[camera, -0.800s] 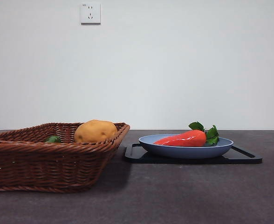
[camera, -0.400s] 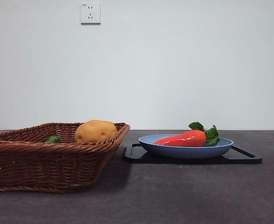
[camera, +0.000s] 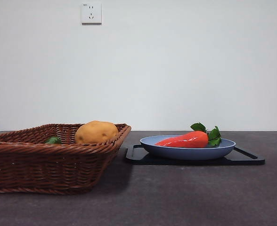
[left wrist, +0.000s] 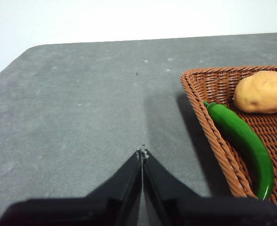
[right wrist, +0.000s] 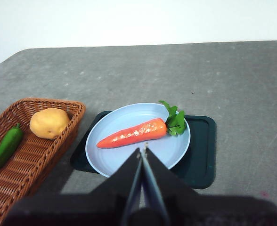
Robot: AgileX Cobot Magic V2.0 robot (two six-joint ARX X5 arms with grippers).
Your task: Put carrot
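On the blue plate [right wrist: 124,150] lies the carrot [right wrist: 131,133], wicker basket [right wrist: 20,174] just beside, right gripper [right wrist: 142,149] and left gripper [left wrist: 142,152] both pinched closed, holding nothing

Glossy orange-red carrot [camera: 185,140] laid in shallow blue plate [camera: 188,151], plate seated on black tray [camera: 251,159], yellow-brown potato [camera: 96,132] contained in brown wicker basket [camera: 49,165].
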